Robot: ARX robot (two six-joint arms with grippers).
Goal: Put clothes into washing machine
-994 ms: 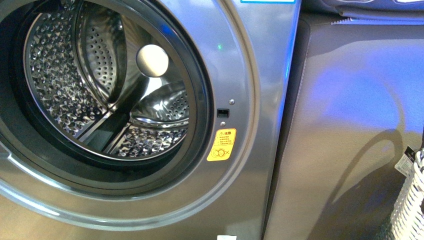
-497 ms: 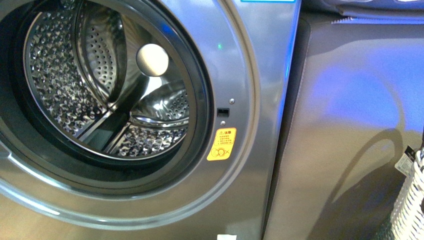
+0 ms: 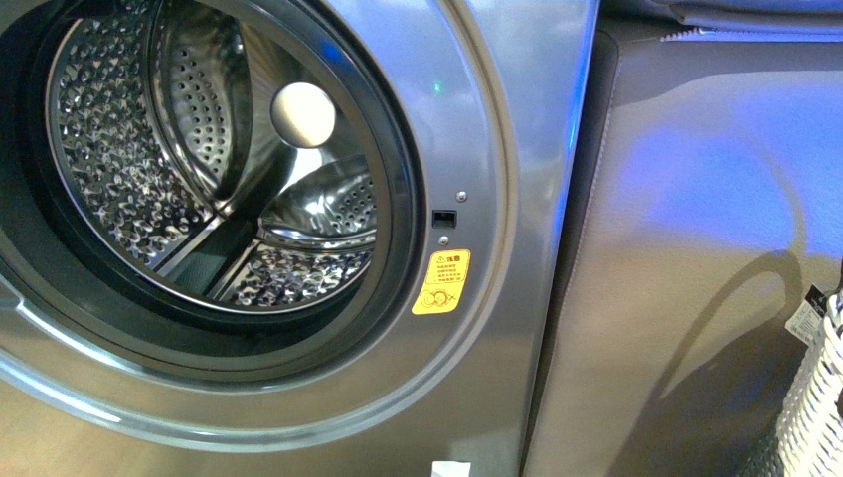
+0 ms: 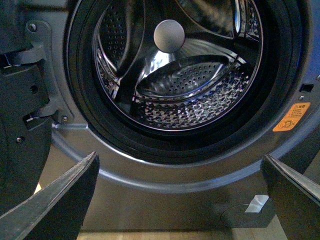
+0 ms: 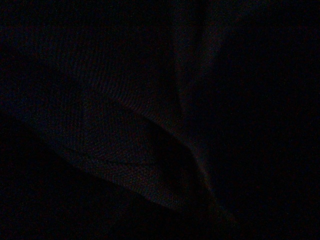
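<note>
- Looking through the front view, I saw the washing machine (image 3: 497,149) filling the left of the picture. Its porthole was open and the drum (image 3: 129,179) was bare. No clothes showed there, and neither arm.
- A grey cabinet (image 3: 696,298) stood just beside the machine on its right, with a white woven basket (image 3: 810,417) at the picture's lower right corner.
- In the left wrist view, the left pincer (image 4: 180,162) was spread wide, pinching nothing, and faced the drum mouth. Wooden floor (image 4: 54,162) showed below the machine.
- The right wrist view was dark, so I read nothing from it. The right pincer showed nowhere, and I could not tell its state.
- I judged that the clothes had not yet reached the drum. They should go in deep over the dark seal (image 4: 85,100), limp ends pushed past the rim, with the left pincer kept clear of the hinge (image 4: 35,75).
</note>
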